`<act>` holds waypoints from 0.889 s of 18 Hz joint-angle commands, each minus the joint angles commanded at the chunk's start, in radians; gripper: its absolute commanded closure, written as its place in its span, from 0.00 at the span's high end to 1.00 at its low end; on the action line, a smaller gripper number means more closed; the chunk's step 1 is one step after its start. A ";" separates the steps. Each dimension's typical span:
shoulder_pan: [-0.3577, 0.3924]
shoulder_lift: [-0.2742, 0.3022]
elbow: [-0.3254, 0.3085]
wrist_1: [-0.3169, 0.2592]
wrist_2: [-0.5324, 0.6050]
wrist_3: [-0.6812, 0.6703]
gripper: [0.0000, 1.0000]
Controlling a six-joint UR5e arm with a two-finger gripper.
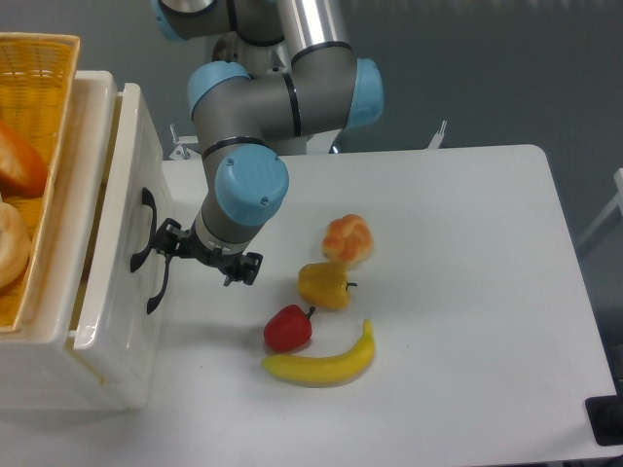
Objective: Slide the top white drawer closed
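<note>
White and glossy, the top white drawer point(122, 224) juts slightly from the cabinet at our left, our gripper point(173, 243) at its black handle point(146, 232), fingers spread open.

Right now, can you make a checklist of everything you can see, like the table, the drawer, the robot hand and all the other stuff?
Surface: white table, bare on its right side.
Job's things: top white drawer not fully shut; a gap shows behind its front. Black handle faces the arm.
Clutter: croissant, yellow pepper, red pepper and banana grouped mid-table. Yellow wicker basket on top of the cabinet holds bread-like items.
Grippers: gripper right at the drawer front beside the handle; open.
Cables: nothing seen.
Surroundings: grey floor; a dark object at the lower right edge.
</note>
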 joint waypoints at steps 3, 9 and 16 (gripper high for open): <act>0.000 0.000 0.000 0.000 0.000 -0.003 1.00; 0.000 0.000 0.000 0.000 -0.005 -0.006 1.00; 0.000 0.002 -0.002 -0.002 -0.015 -0.017 1.00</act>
